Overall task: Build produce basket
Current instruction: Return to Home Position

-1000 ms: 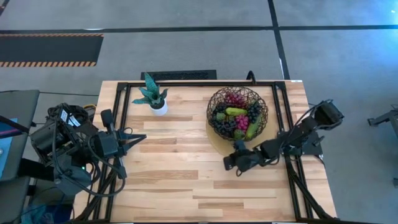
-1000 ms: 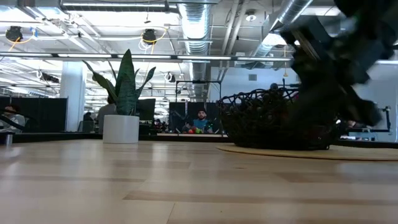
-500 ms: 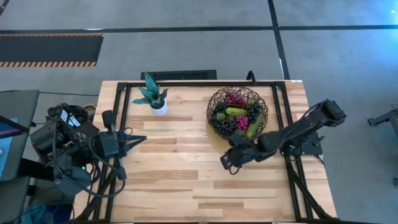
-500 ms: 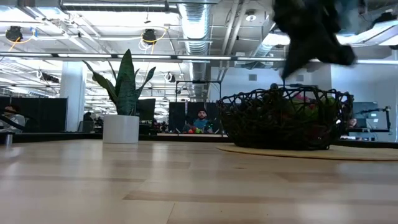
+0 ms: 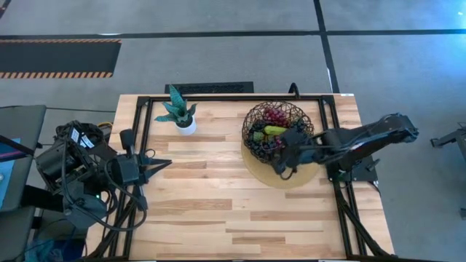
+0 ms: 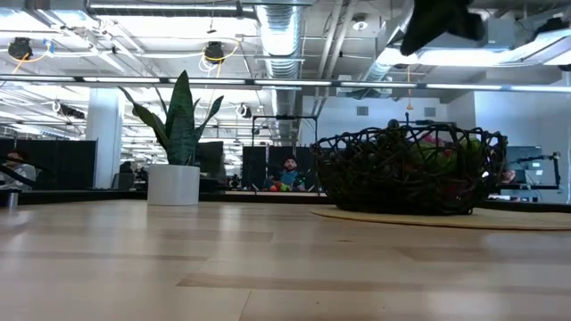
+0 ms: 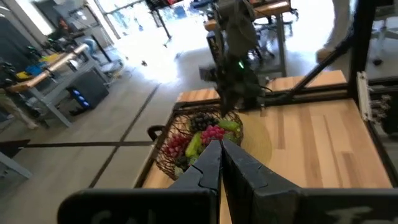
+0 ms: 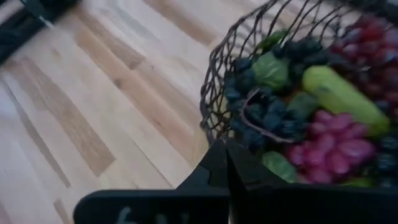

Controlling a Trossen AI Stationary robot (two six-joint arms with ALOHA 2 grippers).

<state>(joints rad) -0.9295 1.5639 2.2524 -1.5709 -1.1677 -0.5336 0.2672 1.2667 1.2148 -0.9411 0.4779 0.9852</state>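
I'm on the wrap-up step, sending the arms home. My right pincer [image 8: 227, 152] hangs in the air, fingers pressed together with nothing between them. The basket [image 8: 214, 93] sits on the tabletop [image 5: 211, 196] just ahead of and below it, loaded with produce [image 8: 339, 93] and resting on its mat [image 5: 304, 175]. My left pincer [image 7: 221, 152] waits closed and empty too, with the basket well ahead of it. I judge the build finished. Next I'd draw the right arm back toward its base, keeping it high so the fingers clear the wire rim and don't nudge the basket off the mat.
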